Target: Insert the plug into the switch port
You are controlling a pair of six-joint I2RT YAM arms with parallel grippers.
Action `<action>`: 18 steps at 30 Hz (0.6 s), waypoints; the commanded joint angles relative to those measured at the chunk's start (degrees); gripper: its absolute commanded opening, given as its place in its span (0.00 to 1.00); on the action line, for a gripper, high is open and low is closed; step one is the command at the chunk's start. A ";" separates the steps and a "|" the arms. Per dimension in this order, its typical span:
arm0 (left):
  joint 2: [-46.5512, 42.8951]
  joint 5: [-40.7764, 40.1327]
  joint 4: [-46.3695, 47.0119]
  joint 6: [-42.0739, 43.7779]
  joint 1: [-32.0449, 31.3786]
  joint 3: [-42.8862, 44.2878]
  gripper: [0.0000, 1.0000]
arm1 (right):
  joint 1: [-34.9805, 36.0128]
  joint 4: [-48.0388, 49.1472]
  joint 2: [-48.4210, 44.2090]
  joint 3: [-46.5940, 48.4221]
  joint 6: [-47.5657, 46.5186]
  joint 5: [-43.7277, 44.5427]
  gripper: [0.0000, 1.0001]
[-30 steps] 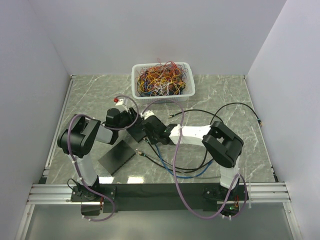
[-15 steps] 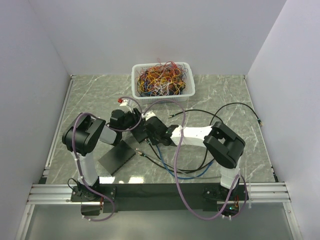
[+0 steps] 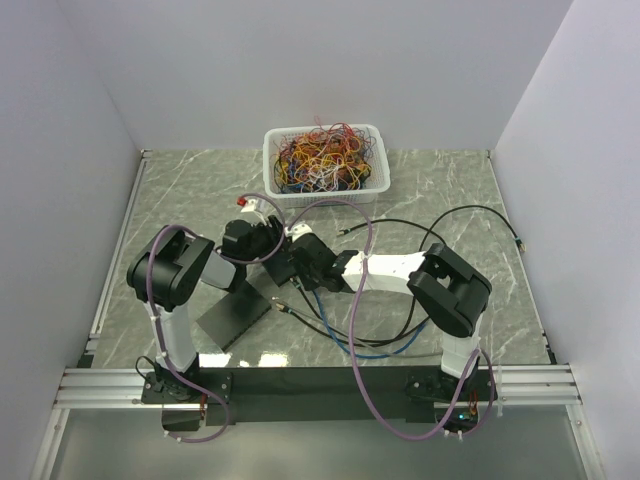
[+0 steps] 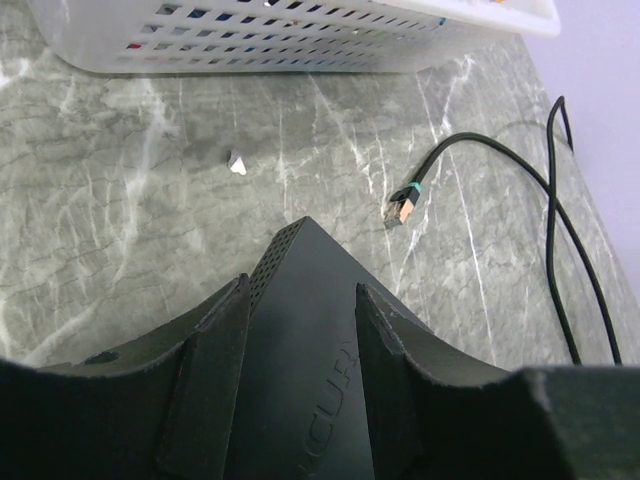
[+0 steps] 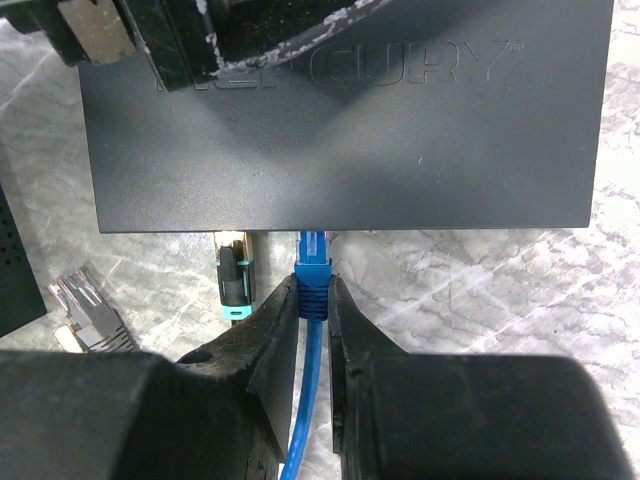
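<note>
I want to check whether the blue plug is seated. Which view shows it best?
The right wrist view: the blue plug is pinched by the right gripper right at the switch edge. The top view hides it beneath that gripper, showing only its blue cable. The left wrist view misses it.

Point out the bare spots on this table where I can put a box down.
Bare table lies left of the basket up to the left wall, and right of it, up to the black cable. Crowded: the middle, where the left hand is open at the switch, the right hand grips the blue plug, cables looping below.
</note>
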 commanded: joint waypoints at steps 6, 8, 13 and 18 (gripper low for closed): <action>3.25 6.49 -12.61 -6.43 -5.38 -4.39 0.51 | -1.09 12.60 -0.54 0.74 0.09 3.07 0.00; 1.68 3.67 -15.17 -5.98 -5.38 -4.83 0.50 | -1.18 12.95 -0.81 -0.05 0.44 4.04 0.00; -2.19 -0.98 -22.02 -6.60 -5.38 -7.90 0.50 | -1.53 14.62 -1.95 -1.63 0.97 4.48 0.00; -3.61 -3.81 -24.15 -6.25 -5.38 -8.88 0.50 | -1.79 17.07 -2.91 -3.48 0.45 3.26 0.00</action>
